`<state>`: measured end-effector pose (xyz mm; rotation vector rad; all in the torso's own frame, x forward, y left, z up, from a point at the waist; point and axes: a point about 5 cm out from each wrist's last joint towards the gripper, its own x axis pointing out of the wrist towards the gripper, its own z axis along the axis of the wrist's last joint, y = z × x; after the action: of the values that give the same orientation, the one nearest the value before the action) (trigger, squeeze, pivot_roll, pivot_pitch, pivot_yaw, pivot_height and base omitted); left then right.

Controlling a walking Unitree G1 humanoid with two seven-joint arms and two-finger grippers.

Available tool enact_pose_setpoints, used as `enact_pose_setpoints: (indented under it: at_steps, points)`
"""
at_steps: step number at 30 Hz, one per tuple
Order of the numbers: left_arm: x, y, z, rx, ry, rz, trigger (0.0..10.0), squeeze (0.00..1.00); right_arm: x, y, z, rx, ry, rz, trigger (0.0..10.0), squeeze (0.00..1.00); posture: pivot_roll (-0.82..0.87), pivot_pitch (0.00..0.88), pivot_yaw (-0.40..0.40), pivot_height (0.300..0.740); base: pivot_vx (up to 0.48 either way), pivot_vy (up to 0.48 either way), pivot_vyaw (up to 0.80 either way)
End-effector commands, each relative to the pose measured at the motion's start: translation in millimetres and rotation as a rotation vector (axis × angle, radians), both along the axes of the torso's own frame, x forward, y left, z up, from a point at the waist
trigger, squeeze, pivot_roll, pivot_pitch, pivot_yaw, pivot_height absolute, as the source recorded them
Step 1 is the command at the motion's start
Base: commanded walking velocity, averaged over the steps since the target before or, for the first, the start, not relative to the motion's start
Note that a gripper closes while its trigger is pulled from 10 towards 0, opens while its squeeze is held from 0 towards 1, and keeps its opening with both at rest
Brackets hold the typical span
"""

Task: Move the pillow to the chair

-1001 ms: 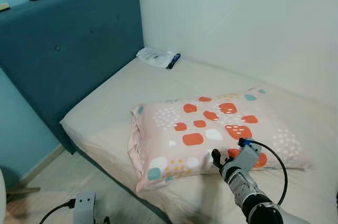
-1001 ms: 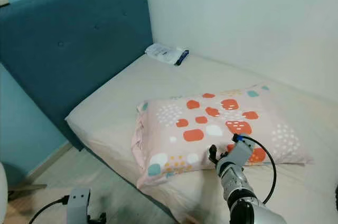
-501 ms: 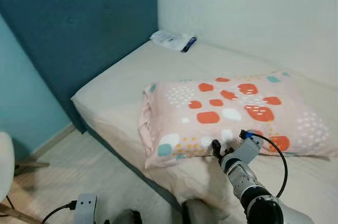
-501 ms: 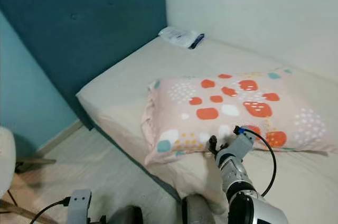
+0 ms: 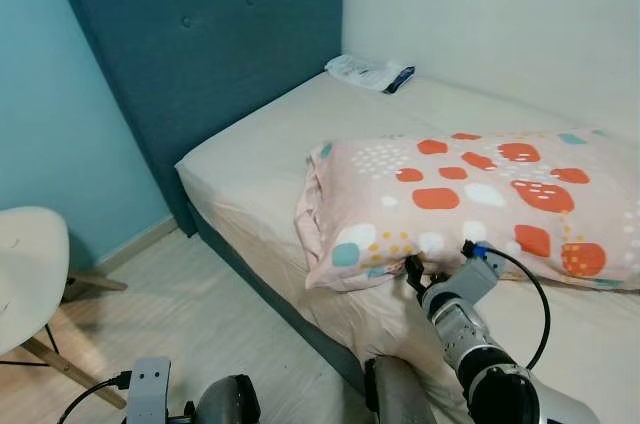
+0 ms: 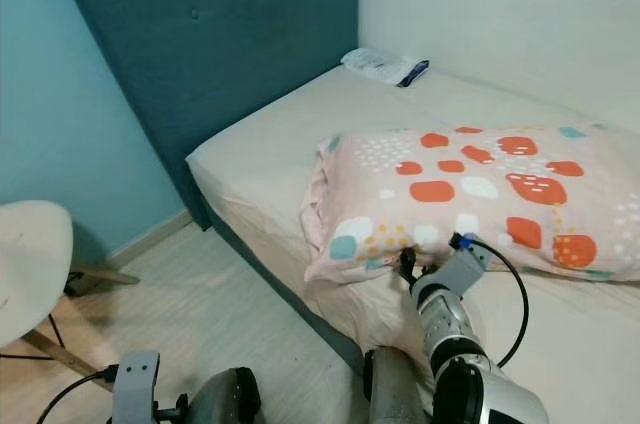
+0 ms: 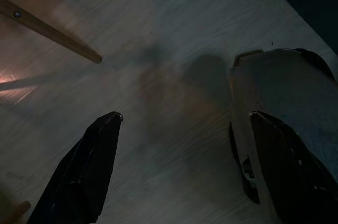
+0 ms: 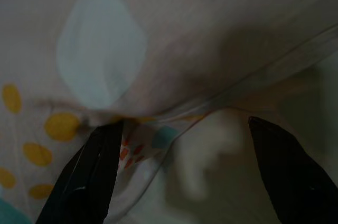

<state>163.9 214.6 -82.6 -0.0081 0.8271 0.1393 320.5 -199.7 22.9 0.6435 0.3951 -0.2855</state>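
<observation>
On the bed the pillow lies flat, long axis running along the near edge, frilled end toward the headboard. Right pincer reaches its front seam, fingers apart. Left pincer hangs open over floor beside the chair.

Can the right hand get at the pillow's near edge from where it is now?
Probably yes: the right hand is open at the pillow's near edge on the bed, with nothing between them.
</observation>
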Motion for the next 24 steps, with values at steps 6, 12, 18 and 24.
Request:
enact_pose_setpoints:
  at_steps: [6, 12, 18, 24]
  points:
    - [-23.9, -5.7, -11.7, -0.022, 0.095, -0.040, 10.0, 0.00, 2.5, -15.3, 7.1, 0.018, -0.026, -0.103, 10.0, 0.00, 0.00, 0.160, 0.021, 0.591, 0.000, 0.000, 0.00]
    - [-35.1, -5.0, -14.6, -0.014, 0.111, -0.070, 10.0, 0.00, 6.6, -15.3, 13.6, 0.122, -0.109, -0.177, 10.0, 0.00, 0.02, 0.193, 0.037, 0.591, 0.000, 0.000, 0.00]
    - [-44.5, -1.6, -16.0, -0.007, 0.118, -0.087, 10.0, 0.00, 16.0, -7.4, 27.6, 0.290, -0.300, -0.148, 10.0, 0.00, 0.05, 0.226, 0.056, 0.591, 0.000, 0.000, 0.00]
    - [-60.6, 6.3, -17.6, 0.006, 0.135, -0.102, 10.0, 0.00, 16.8, -15.9, 37.7, 0.406, -0.483, -0.182, 10.0, 0.00, 0.08, 0.264, 0.085, 0.591, 0.000, 0.000, 0.00]
